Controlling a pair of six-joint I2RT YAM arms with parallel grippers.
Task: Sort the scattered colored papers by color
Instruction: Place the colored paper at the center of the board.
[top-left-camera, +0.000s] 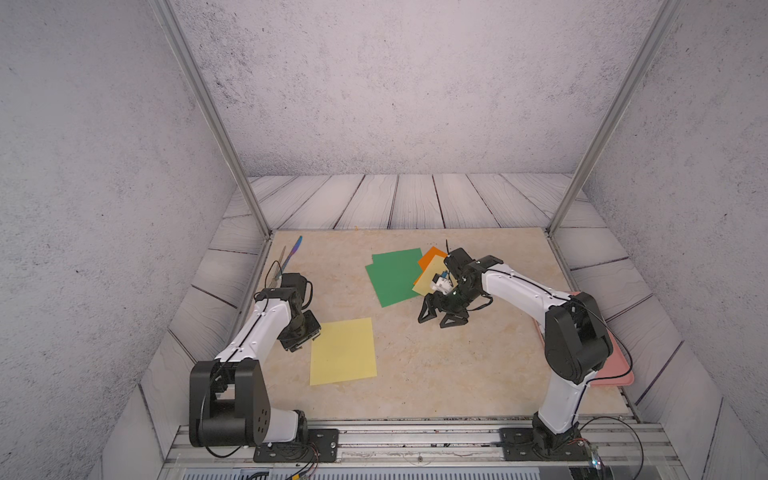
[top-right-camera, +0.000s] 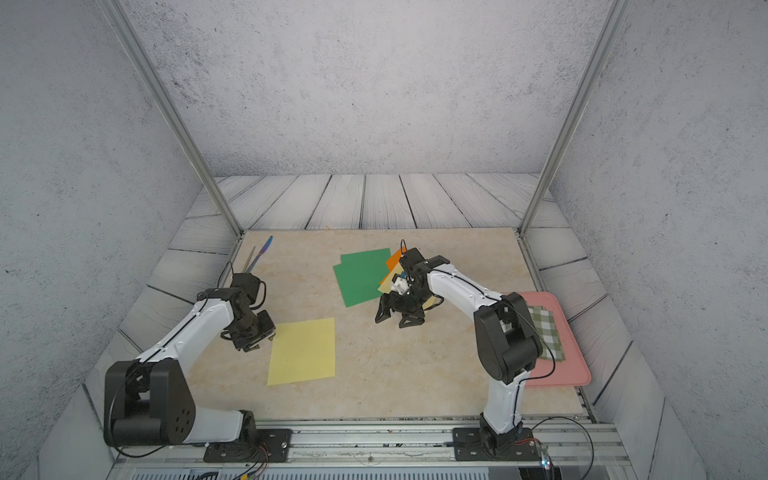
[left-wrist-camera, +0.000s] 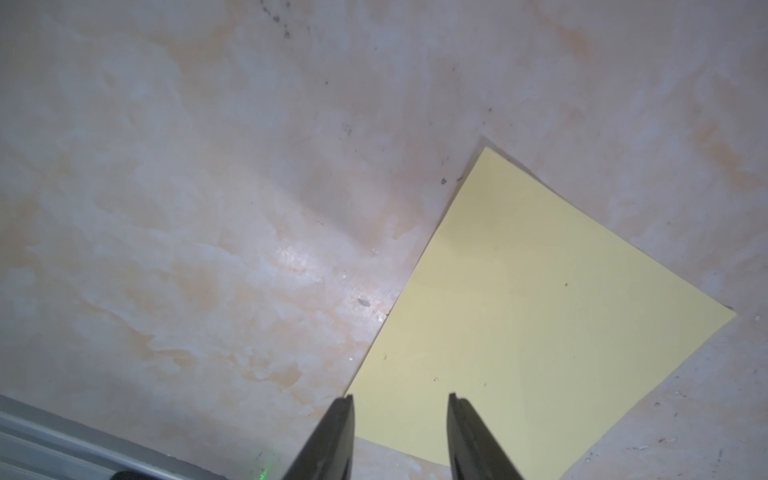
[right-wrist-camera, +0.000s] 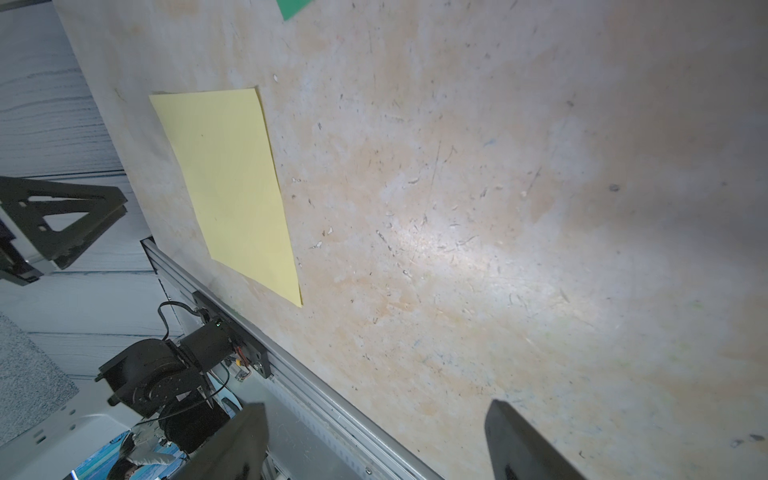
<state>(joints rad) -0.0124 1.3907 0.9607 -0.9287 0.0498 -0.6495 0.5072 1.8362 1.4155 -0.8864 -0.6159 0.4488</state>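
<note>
Pile of mixed papers (top-left-camera: 405, 274) lies just behind the empty, spread right gripper (top-left-camera: 440, 318); left gripper (left-wrist-camera: 401, 399), apparently released, sits farther.

1 pale yellow paper sheet (top-left-camera: 343, 351) lies alone on the marbled counter (top-left-camera: 436, 374), front-left of centre. The left gripper (left-wrist-camera: 401, 399) is at its far-left corner, fingers (left-wrist-camera: 340, 436) right over it. Further back and right, 2 green paper sheets (top-left-camera: 392, 276) overlap. A bright orange paper sheet (top-left-camera: 432, 254) overlaps their right edge, with a 2nd pale yellow sheet (top-left-camera: 428, 276) on top of that. The right gripper (top-left-camera: 442, 318) is just in front of this pile. Along the counter's right edge there's a pink plastic tray (top-right-camera: 575, 370) with a green-and-white checked folded cloth (top-right-camera: 548, 332) in it. A blue pen (top-left-camera: 296, 247) lies far back left.
</note>
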